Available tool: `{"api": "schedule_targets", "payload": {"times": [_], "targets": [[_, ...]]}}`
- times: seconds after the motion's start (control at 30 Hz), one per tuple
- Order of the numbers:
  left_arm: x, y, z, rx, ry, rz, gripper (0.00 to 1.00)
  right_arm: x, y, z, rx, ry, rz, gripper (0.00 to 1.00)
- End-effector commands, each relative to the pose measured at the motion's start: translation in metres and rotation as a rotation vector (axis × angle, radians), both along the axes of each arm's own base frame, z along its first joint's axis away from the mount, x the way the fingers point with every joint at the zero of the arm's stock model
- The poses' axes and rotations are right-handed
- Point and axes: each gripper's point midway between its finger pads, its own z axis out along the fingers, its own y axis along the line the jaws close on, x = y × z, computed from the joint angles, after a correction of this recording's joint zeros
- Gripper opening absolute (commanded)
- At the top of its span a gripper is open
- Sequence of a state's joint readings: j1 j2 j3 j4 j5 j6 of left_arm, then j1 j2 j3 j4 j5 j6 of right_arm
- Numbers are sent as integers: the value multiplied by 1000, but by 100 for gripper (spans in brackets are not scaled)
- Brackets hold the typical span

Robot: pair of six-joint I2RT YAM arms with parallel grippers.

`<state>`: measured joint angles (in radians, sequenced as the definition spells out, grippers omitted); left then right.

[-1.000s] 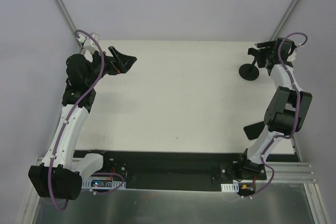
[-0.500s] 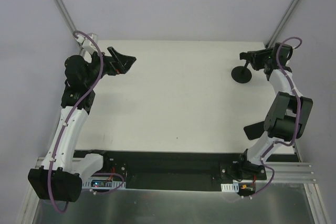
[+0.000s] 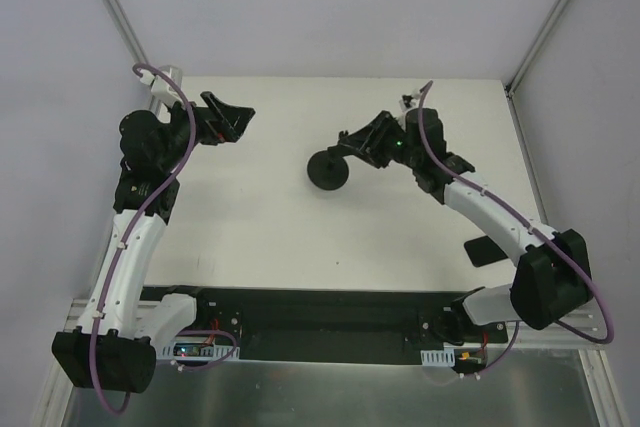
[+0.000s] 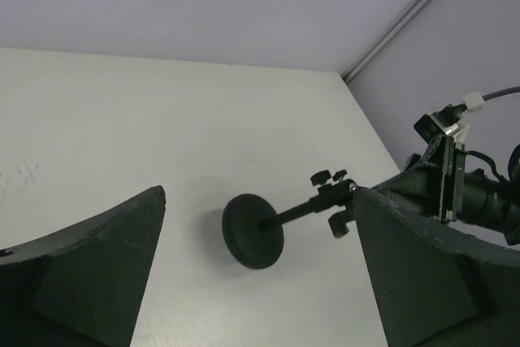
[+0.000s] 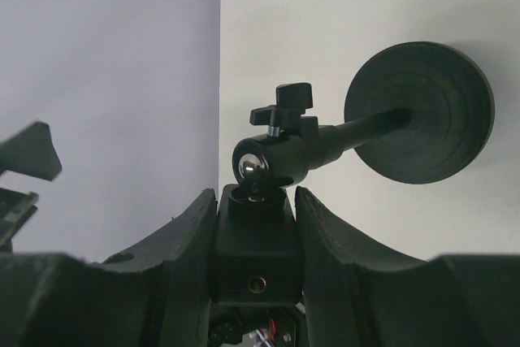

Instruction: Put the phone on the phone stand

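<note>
Now, left gripper: at ten o'clock on the table, jaws spread wide and holding nothing; its broad, dark, wedge-shaped fingers point toward the middle, probably waiting to help.
Table: flat, white and matte, with faint smudges in the left wrist view.
Phone stand: just past the table's centre toward twelve o'clock, all black and tipped over so its post runs nearly level.
Disc base: round, flat and dull, with faint concentric rings, at nine o'clock from the right gripper. Whether its rim touches the table I cannot tell.
Clamp head: a rounded knuckle with a small winged thumbscrew and a shiny metal end.
Right gripper: fingers closed on the squarish block under the clamp head. Gripping that end lets the disc hang free, so I judge the stand is being carried to an open spot.
Phone: likely the thin dark slab at four o'clock, partly hidden by the right arm, well apart from the stand and not yet mounted.
</note>
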<state>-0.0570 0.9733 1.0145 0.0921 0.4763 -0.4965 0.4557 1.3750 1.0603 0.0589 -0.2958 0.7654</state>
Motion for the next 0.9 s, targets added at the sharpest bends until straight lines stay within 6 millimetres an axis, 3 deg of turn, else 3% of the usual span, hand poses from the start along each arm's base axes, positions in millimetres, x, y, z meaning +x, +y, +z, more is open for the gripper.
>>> {"api": "schedule_targets", "payload": {"times": [0.0,0.07,0.1,0.23,0.33,0.5,0.67,0.77,0.87], "targets": [[-2,12,13,40,-84,65,98,-7,46,27,107,-145,104,1],[-1,15,13,46,-90,83,98,-20,69,22,150,-137,176,1],[0,16,11,47,-84,86,98,-26,75,9,156,-114,198,1],[2,12,9,38,-69,67,97,-46,100,11,245,-130,271,1],[3,10,7,27,-55,52,97,-49,108,5,282,-119,295,1],[2,9,8,24,-56,50,97,-49,115,-22,326,-18,288,1],[2,9,8,24,-56,46,97,-48,122,-24,417,9,303,6],[3,8,7,21,-50,44,97,-47,125,-22,480,21,305,12],[2,8,8,21,-53,41,97,-47,126,-25,494,29,310,25]]}}
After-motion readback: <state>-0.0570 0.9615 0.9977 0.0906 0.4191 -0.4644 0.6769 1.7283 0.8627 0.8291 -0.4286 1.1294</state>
